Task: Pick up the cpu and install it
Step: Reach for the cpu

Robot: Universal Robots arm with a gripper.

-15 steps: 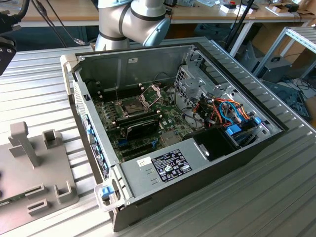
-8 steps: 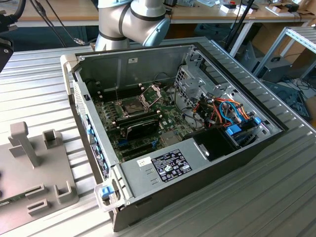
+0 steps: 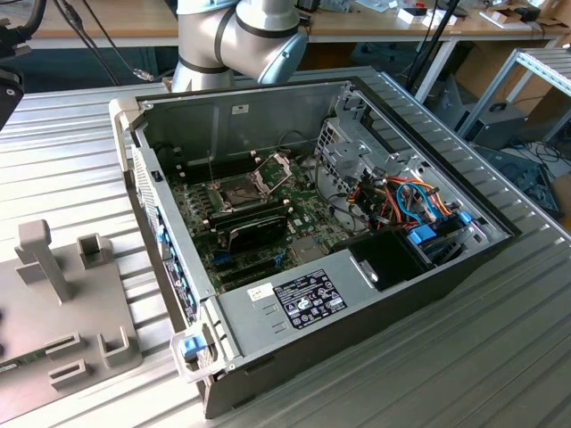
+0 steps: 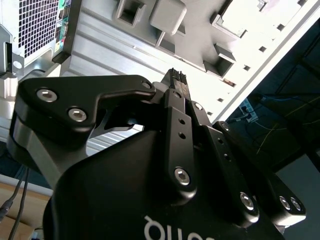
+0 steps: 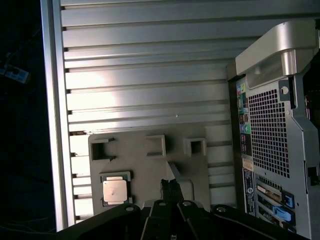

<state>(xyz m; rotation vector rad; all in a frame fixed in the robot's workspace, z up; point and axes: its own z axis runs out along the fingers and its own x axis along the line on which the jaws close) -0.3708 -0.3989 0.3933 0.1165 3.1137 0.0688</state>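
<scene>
Since the cpu (image 5: 114, 190) is lying in its grey holder (image 5: 145, 172) well below the jaws, which are hanging shut w/ nothing between them, pick-up & install in the pc's socket (image 3: 239, 192) are both waiting.

Arm (image 3: 237, 36) bent at its grey joints. Gripper (image 4: 178, 80) in the second wrist view: black fingers pressed together, gripping nothing.
</scene>
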